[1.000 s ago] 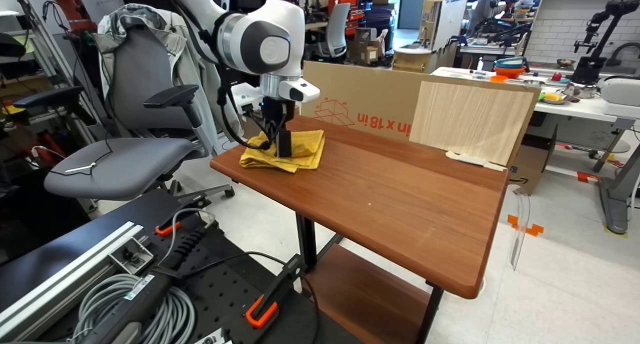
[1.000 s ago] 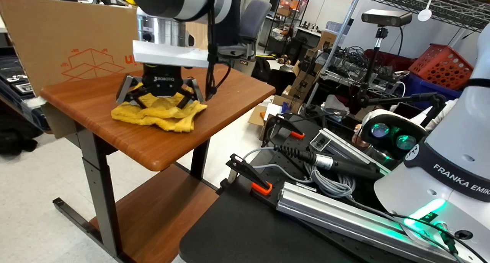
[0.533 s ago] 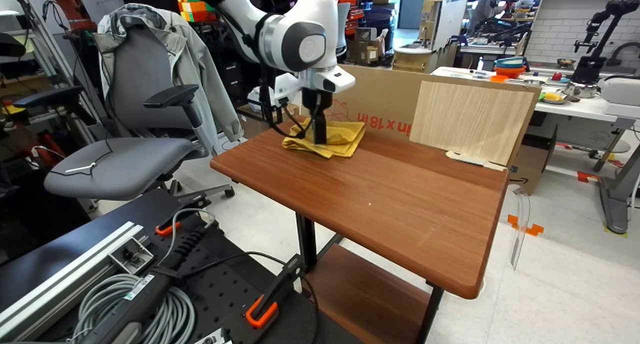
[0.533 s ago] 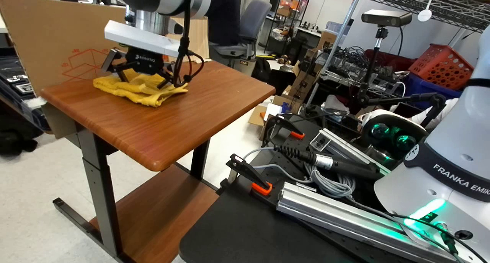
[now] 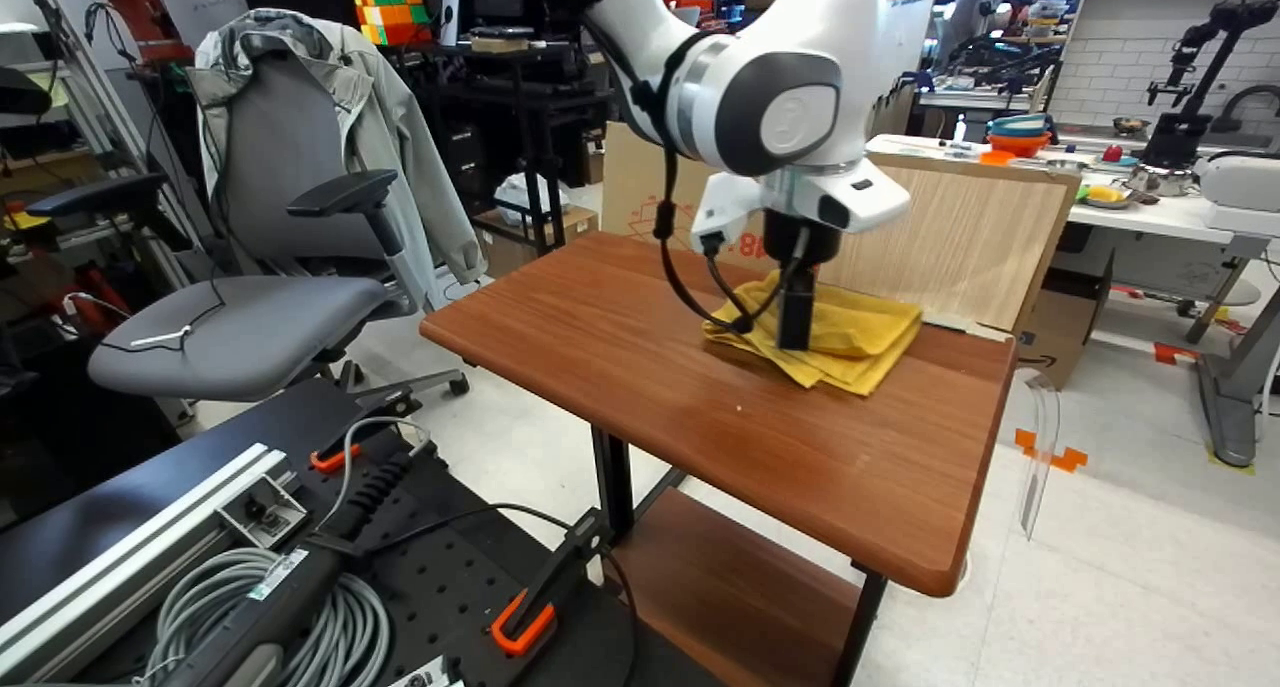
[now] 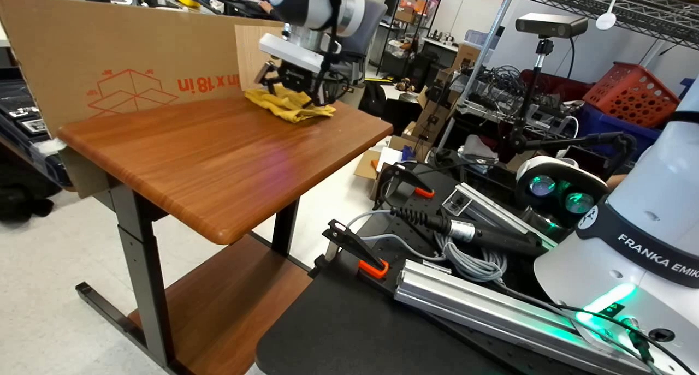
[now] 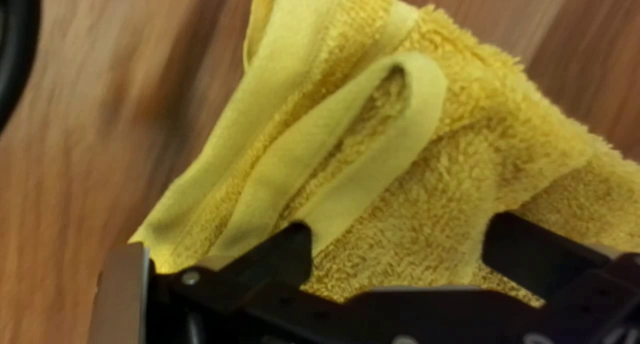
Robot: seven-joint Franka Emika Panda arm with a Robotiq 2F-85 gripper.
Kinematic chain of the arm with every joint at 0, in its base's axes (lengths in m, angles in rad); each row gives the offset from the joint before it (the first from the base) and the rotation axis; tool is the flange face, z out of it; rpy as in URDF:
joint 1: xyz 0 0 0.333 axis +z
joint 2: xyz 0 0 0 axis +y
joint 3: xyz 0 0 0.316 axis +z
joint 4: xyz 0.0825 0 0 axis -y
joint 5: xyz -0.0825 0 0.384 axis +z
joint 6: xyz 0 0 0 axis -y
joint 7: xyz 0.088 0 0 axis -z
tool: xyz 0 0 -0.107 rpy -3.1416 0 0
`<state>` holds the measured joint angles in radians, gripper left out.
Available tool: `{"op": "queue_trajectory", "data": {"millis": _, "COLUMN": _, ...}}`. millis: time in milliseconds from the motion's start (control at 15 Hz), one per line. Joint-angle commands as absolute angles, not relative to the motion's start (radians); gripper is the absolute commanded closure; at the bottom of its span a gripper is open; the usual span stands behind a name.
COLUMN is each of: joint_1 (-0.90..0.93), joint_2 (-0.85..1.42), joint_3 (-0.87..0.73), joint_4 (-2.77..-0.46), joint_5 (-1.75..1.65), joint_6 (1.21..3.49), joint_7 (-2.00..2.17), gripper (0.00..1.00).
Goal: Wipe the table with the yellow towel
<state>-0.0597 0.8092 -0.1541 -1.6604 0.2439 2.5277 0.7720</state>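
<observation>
The yellow towel [image 5: 850,342] lies folded and rumpled on the brown table [image 5: 620,337], near the cardboard side. It shows in both exterior views, also on the table's far part [image 6: 289,106]. My gripper [image 5: 795,339] points down onto the towel. In the wrist view the gripper [image 7: 397,229] has its black fingers [image 7: 540,254] well apart, with towel cloth spread between and beyond them. The fingertips rest on or press into the towel. Whether cloth is pinched under them cannot be seen. A folded loop of the towel's hem [image 7: 370,133] stands ahead of the fingers.
A cardboard panel [image 6: 136,64] stands along the table's back edge, with a pale wooden board [image 5: 950,237] leaning on it close to the towel. A black bench [image 6: 338,326] with clamps and cables stands in front. A grey chair [image 5: 240,327] is beside the table.
In an exterior view my gripper and the towel first slid toward the cardboard, then along the table to the wooden board end. The towel moved with the fingers and stayed on the table.
</observation>
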Motion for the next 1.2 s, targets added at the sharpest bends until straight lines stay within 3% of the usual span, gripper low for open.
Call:
{"op": "queue_trajectory", "data": {"millis": 0, "joint_1": -0.168, "joint_2": 0.804, "joint_3": -0.169, "joint_4": -1.711, "joint_5": 0.314, "joint_6": 2.564, "joint_7": 0.749, "gripper": 0.0}}
{"op": "queue_trajectory", "data": {"millis": 400, "joint_1": -0.145, "joint_2": 0.707, "joint_3": -0.137, "joint_4": -1.938, "joint_5": 0.276, "joint_6": 2.542, "joint_7": 0.613, "gripper": 0.0}}
{"op": "queue_trajectory", "data": {"millis": 1133, "joint_1": 0.094, "joint_2": 0.461, "joint_3": -0.024, "joint_4": -2.325, "joint_5": 0.233, "joint_6": 2.646, "joint_7": 0.408, "gripper": 0.0}}
